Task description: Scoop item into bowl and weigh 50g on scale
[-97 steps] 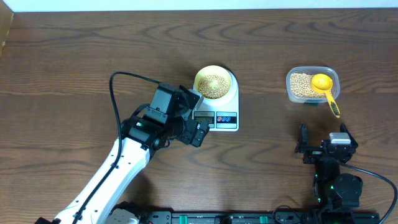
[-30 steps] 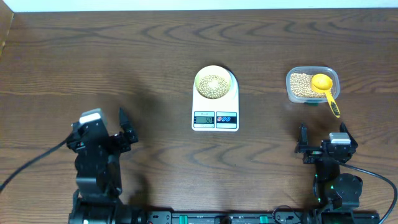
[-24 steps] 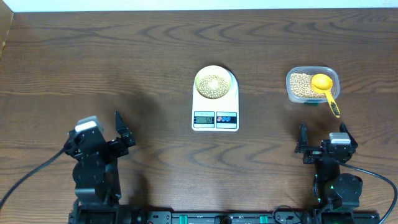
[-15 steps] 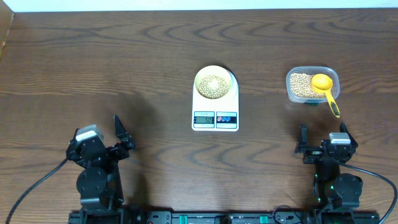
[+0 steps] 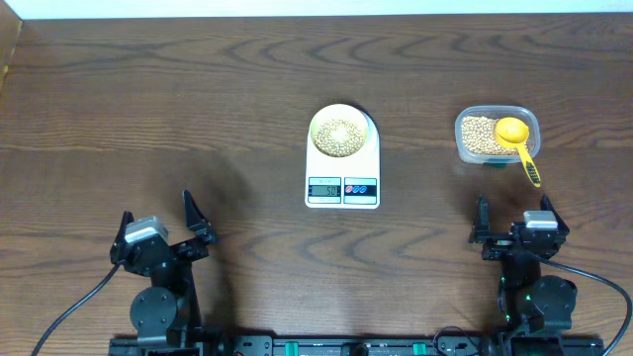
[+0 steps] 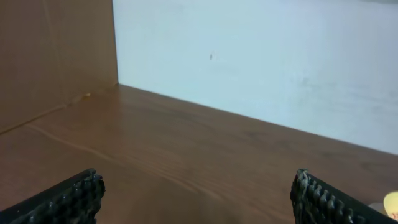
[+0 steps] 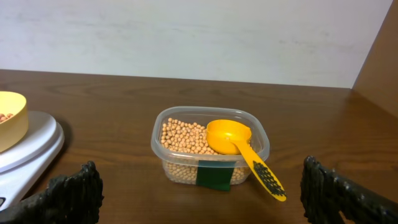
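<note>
The pale-yellow bowl holds tan beans and stands on the white scale at the table's middle. Its display is lit, but I cannot read the digits. The bowl's edge and the scale also show at the left of the right wrist view. My left gripper is open and empty near the front left edge, far from the scale; in the left wrist view only bare wood lies between its fingers. My right gripper is open and empty, just in front of the tub.
A clear plastic tub of beans stands at the right. A bright yellow scoop rests in it, with the handle over the near rim. A white wall and a brown panel bound the far side.
My left arm has drawn back from beside the scale to the front left edge of the table. The right arm, bowl, scale and tub have not moved.
</note>
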